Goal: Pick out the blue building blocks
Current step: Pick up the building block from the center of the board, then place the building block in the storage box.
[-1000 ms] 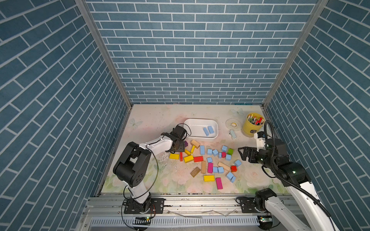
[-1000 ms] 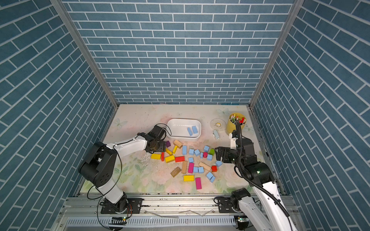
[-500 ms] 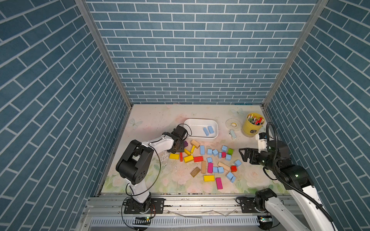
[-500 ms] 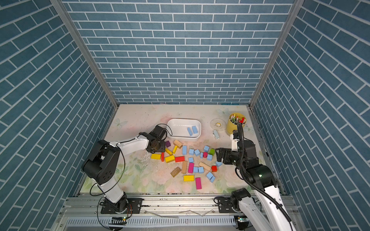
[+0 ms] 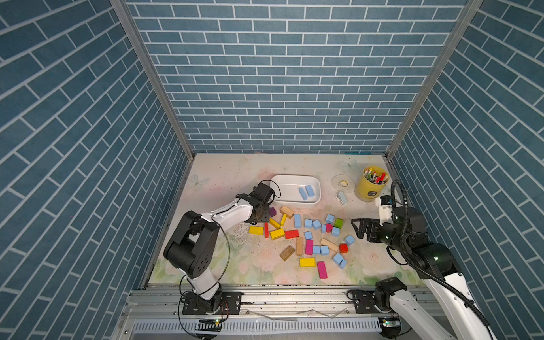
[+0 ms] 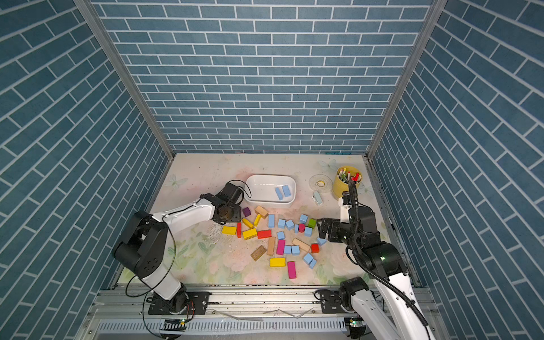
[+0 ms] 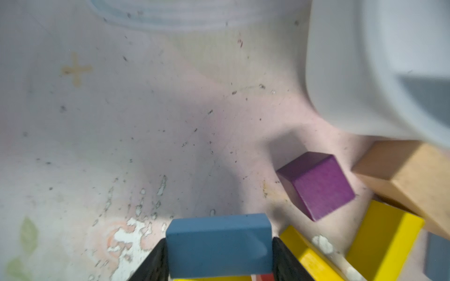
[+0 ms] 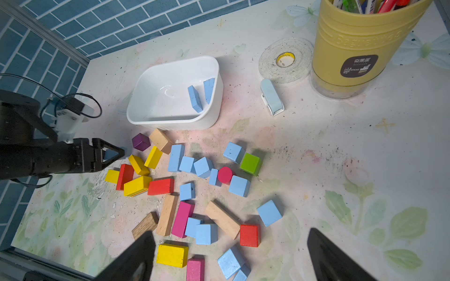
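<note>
Left pincer tighter on blue block; two blocks in tub

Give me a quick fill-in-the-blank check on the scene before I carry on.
The white tub holds ____ blue blocks.
The left gripper is shut on a ____ block.
The right gripper stands ____, holding nothing.
The tape roll lies beside the ____ cup of pens.
Missing words: two; blue; open; yellow.
</note>
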Controlling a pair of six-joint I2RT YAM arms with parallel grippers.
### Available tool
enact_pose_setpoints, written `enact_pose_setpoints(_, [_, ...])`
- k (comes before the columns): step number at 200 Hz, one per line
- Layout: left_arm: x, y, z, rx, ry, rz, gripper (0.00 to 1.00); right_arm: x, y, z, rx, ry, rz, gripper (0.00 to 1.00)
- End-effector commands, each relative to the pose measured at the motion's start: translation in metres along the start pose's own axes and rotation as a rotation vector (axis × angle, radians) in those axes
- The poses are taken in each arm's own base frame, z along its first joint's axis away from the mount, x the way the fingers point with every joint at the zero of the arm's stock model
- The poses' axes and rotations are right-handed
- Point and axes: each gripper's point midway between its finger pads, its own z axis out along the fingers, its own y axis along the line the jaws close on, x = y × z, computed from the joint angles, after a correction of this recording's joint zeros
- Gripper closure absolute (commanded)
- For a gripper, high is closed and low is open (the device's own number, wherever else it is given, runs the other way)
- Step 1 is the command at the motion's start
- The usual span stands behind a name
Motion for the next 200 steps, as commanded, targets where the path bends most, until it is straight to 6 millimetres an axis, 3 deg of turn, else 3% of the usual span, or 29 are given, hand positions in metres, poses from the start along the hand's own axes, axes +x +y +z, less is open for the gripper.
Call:
enact_pose_setpoints(1, [-0.03,0.003,-0.04,0.006,-0.097,-0.012,0.59,0.005,-0.004,0.002,0.016,0.019,0.016,0.03])
enact_pose_setpoints(48, [-0.067,-0.013,-0.087,0.096,-0.195,-0.041,0.6,0.006,-0.004,0.005,0.013,0.022,0.017,0.03])
enact_pose_setpoints(86, [-0.096,-0.045,-0.093,0.189,-0.205,-0.049,0.61,0.008,-0.004,0.005,0.014,0.025,0.021,0.03])
enact_pose_setpoints(126, [-0.114,-0.083,-0.07,0.238,-0.163,-0.037,0.62,0.007,-0.005,0.004,0.02,0.022,0.019,0.03])
enact_pose_setpoints(200, [-0.135,-0.136,0.002,0.204,-0.071,0.004,0.61,0.011,-0.009,0.007,0.039,0.034,0.003,0.03])
